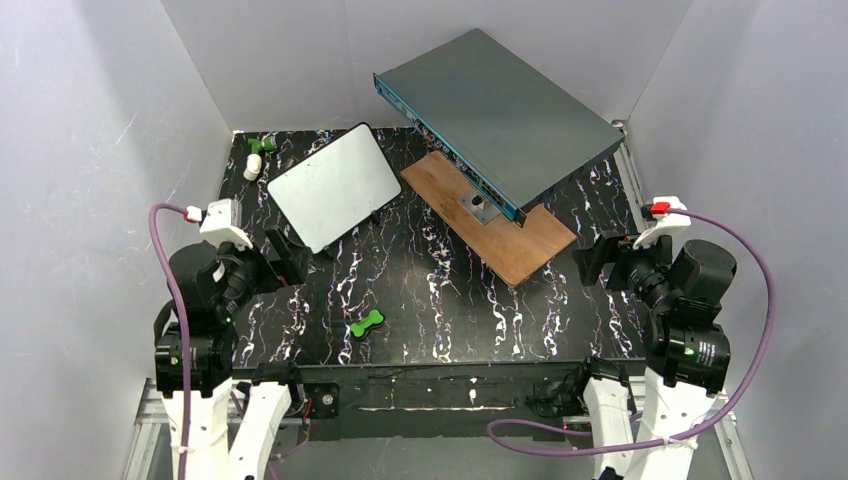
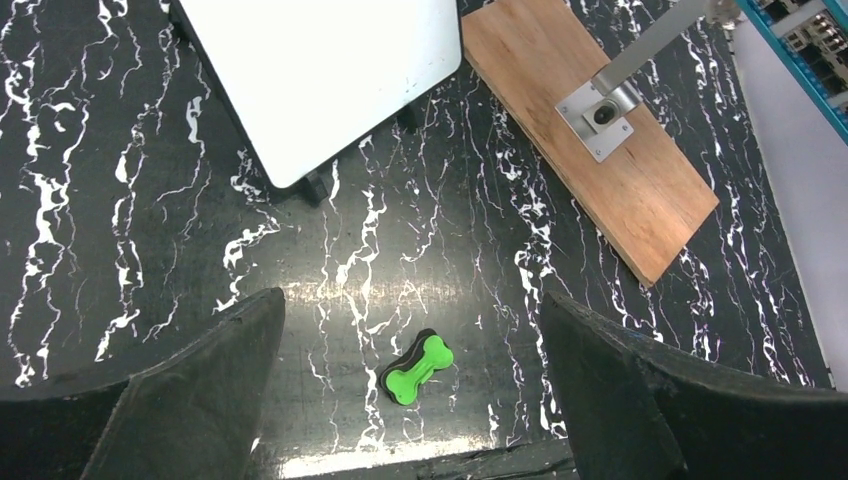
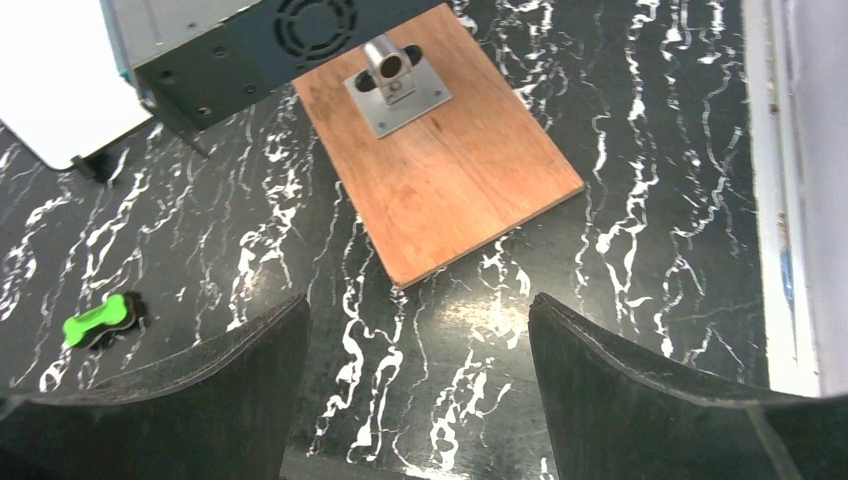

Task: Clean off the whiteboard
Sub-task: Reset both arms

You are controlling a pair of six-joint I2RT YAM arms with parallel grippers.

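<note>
Whiteboard [image 1: 333, 187]: propped at a tilt on small black feet, far left of the black marbled table [image 1: 450, 300] — its face is blank white
Left gripper [image 2: 410, 310]: jaws spread wide, holding nothing, raised over the table on the near side of the whiteboard
Right gripper [image 3: 418, 305]: jaws wide apart, empty, above the table near the wooden plank [image 3: 450, 170]
Eraser [image 1: 366, 323]: green, bone-shaped, flat on the table near the front edge — well apart from the whiteboard
</note>
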